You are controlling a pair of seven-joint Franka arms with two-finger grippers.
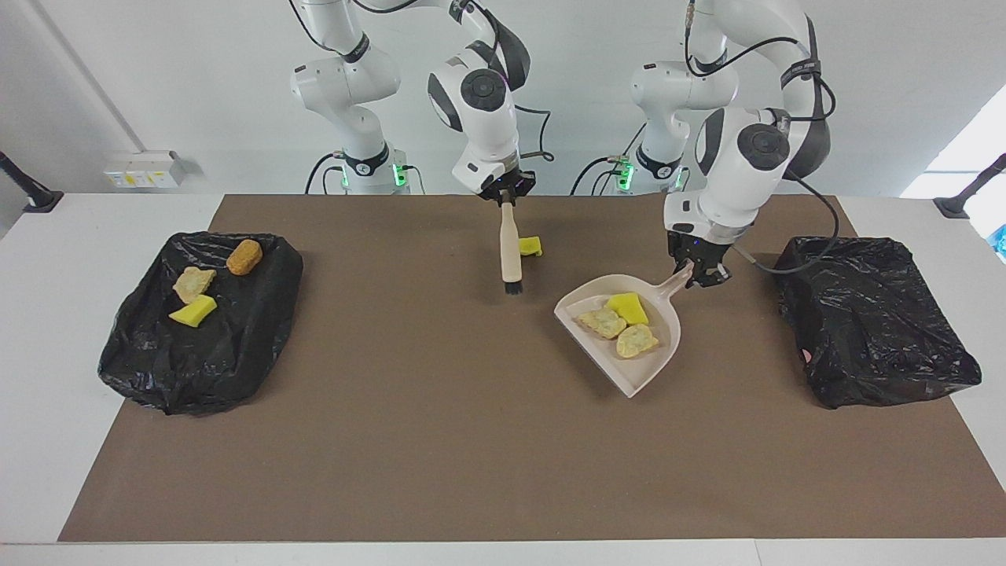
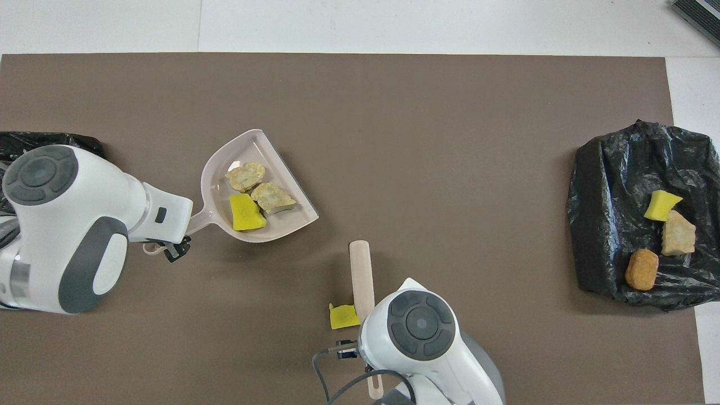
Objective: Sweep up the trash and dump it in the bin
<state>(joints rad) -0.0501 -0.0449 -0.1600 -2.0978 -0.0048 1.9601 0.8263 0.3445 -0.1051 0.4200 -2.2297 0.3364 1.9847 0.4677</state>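
Note:
My left gripper (image 1: 699, 273) (image 2: 169, 247) is shut on the handle of the beige dustpan (image 1: 654, 366) (image 2: 253, 149) and holds it well above the mat. In the pan lie a yellow foam chunk (image 1: 627, 308) (image 2: 246, 205) and two beige lumps (image 1: 601, 322) (image 2: 272, 197). My right gripper (image 1: 505, 196) is shut on the top of the beige brush (image 1: 509, 251) (image 2: 361, 275), which hangs bristles down over the mat. One yellow scrap (image 1: 531, 246) (image 2: 343, 316) lies on the mat beside the brush, close to the robots.
A black-bagged bin (image 1: 872, 322) (image 2: 50, 140) sits at the left arm's end, close to the dustpan. Another black-bagged bin (image 1: 236, 330) (image 2: 607, 225) at the right arm's end holds a yellow, a beige and an orange-brown scrap (image 2: 641, 269).

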